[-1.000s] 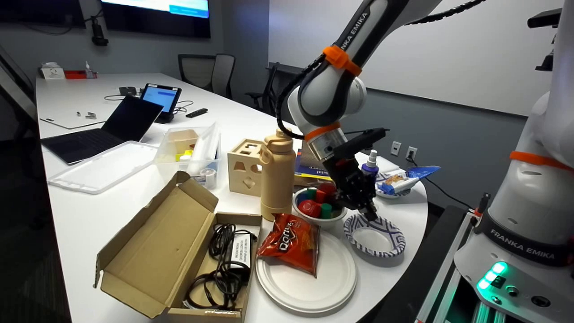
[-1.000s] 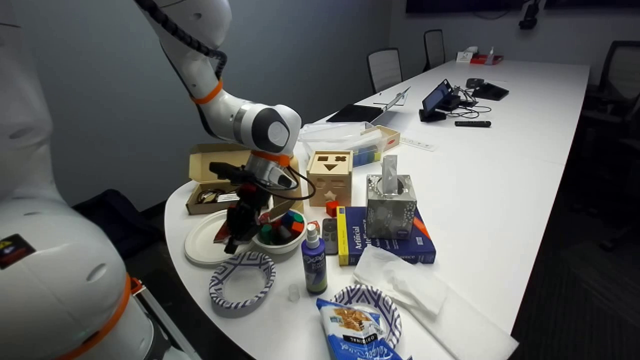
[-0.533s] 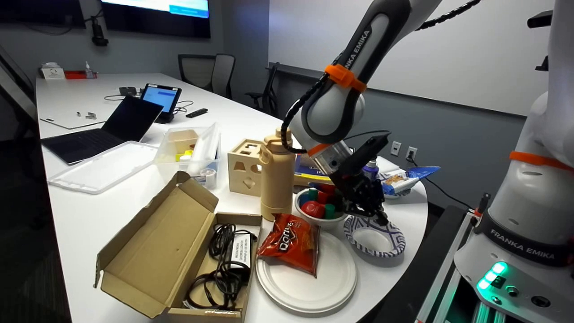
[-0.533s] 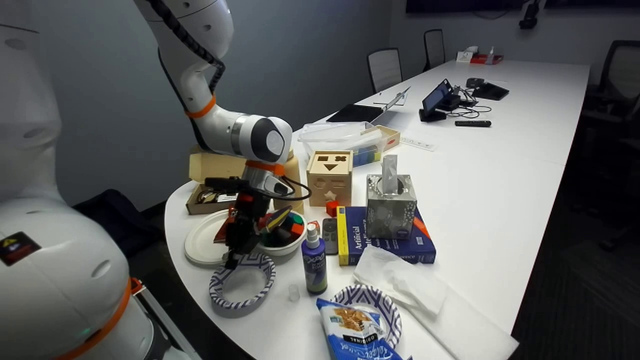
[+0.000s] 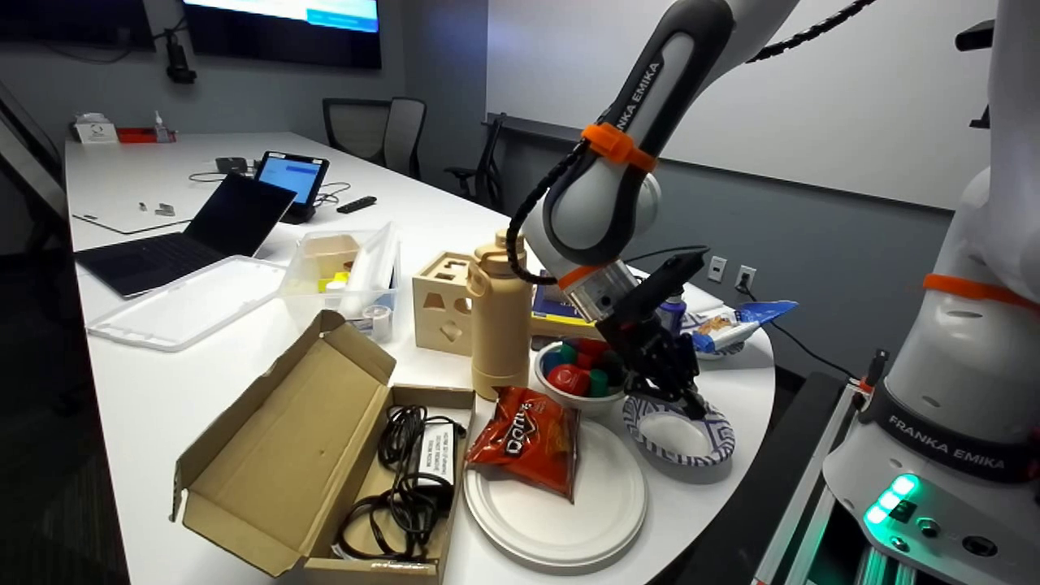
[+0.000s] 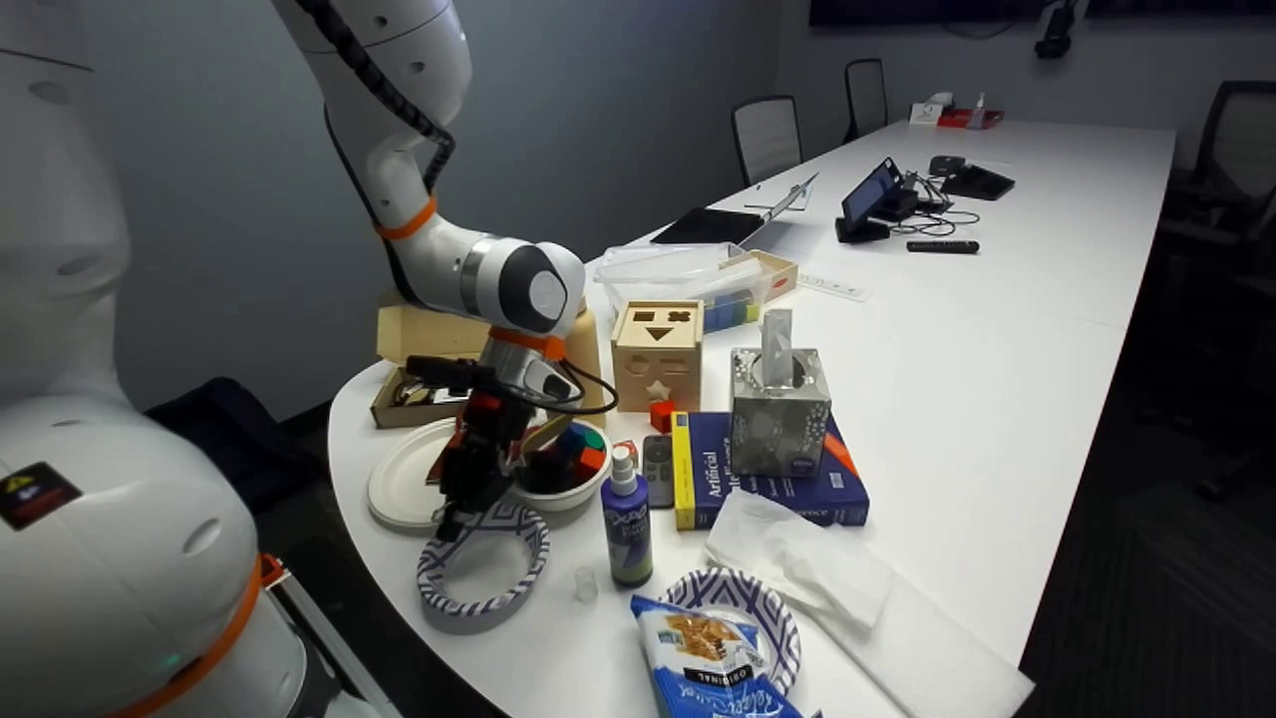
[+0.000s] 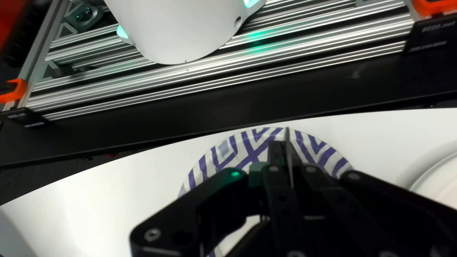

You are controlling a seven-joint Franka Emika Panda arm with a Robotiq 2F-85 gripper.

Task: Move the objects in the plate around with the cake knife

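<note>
Clamping the cake knife [image 7: 289,153] between the fingers of the gripper [image 6: 453,521], edge-on and lengthwise up the wrist view, right of centre. In an exterior view, hovering left of the white bowl [image 6: 570,500]; probably not needing to steer rightward, into its blocks [image 6: 590,462].

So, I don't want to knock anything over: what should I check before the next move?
1. Gripper shut on the cake knife: ok.
2. White bowl with the blocks upright on the table: ok.
3. That knife clear of those blocks: cannot tell.
4. Space below free: not ok, a patterned bowl lies there.
5. Spray bottle standing upright: ok.
</note>
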